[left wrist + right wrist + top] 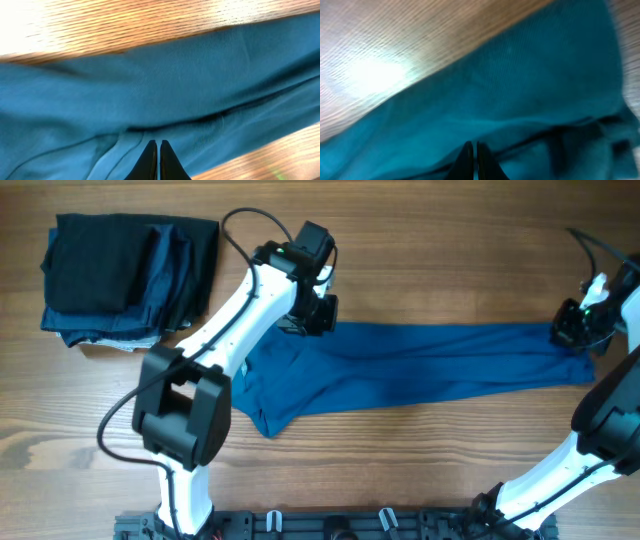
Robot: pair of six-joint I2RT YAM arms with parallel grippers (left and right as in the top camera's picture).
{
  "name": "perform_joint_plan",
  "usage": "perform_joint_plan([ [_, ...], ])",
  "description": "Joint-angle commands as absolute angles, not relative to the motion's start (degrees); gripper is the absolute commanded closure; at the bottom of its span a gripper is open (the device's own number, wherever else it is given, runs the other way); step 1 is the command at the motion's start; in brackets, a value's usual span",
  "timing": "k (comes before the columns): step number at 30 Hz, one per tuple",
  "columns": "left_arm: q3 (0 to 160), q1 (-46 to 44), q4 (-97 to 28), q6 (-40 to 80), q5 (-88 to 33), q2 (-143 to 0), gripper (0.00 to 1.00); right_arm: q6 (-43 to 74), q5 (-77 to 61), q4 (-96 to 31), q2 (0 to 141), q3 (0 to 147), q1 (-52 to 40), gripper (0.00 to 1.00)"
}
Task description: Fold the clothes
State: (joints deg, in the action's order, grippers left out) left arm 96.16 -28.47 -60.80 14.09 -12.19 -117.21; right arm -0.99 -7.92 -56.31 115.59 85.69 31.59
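While both arms are reaching down over the blue polo shirt [420, 365], the fold is, as I judge it, only just getting under way. The shirt is lying drawn out in a long band across the counter [430, 240]. It is running from the left tool [316, 316] at its wider, rumpled end to the right tool [570, 333] at its narrow end, well apart from the stack of dark folded garments [120, 275] in the far left corner. Each tool is showing its jaws together, and in the wrist views the tips are meeting, with creases in the cloth running toward them. How much fabric is caught in each, if any, I cannot tell, the pictures being blurred. So whether the step in hand is still the approach to the two ends or already the grasp of them is staying open. The next move, once both ends are held, is probably calling for one end travelling over toward the other, and for steady tension so that neither end is slipping free.
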Motion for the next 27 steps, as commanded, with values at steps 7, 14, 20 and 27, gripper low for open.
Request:
perform_joint_plan([
  [7,95.3,-31.9,-56.0,13.9,-13.2,-122.4,0.95,3.2,-8.9,-51.4,115.0,79.7,31.3,0.96],
  [14,94.7,-33.7,-50.8,13.9,-13.2,-124.9,0.95,3.2,-8.9,-51.2,115.0,79.6,31.3,0.96],
  [20,94.7,-34.9,-51.3,13.9,-13.2,-125.7,0.96,3.2,-8.9,-51.2,115.0,79.6,31.3,0.96],
  [27,94.7,-35.0,-53.8,13.9,-12.4,-125.1,0.96,2.6,-17.4,-50.5,114.9,81.8,31.1,0.96],
])
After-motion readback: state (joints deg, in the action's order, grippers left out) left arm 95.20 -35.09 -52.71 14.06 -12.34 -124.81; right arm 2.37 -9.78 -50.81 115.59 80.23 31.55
